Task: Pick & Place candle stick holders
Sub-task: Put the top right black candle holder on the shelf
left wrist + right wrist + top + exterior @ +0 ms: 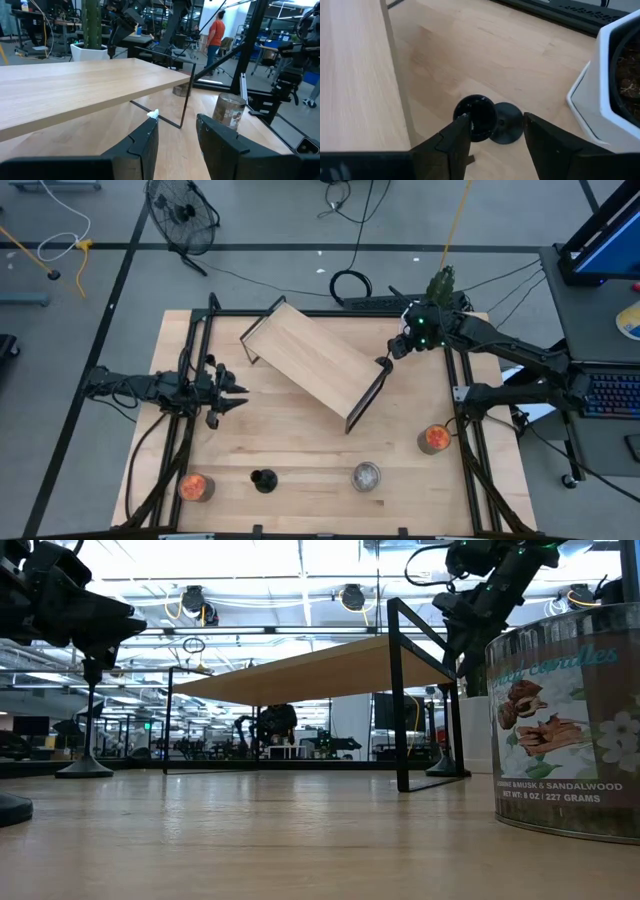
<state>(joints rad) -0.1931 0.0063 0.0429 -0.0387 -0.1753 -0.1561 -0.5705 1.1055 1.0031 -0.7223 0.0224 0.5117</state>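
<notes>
Nearest our right gripper (492, 137), directly beneath its parted fingers, we find a black candle stick holder (487, 120) standing on the table (300, 445); the fingers flank it with a gap either side and hold nothing. Just beside this gripper, on its outer side, sits the white pot (612, 85) with the cactus (441, 282), and on the other side runs the edge of the low wooden shelf (315, 360) with its black wire legs.

Our left gripper (238, 390) hovers at the table's left side, its fingers (145, 145) spread a little and empty, pointing towards the shelf. Ahead of it and past the shelf's leg we see an orange glass candle holder (229, 111).

Farther from both grippers, along the near edge of the table, we see a row: another orange glass holder (195, 486) at the left, a second black holder (263, 480) next to it, and a silvery cup (367, 476) towards the right. In the high view the first orange glass (434, 439) sits below the right gripper (390, 356), well apart from it.

Beyond the table, a person in an orange top (216, 31) stands in the room.
</notes>
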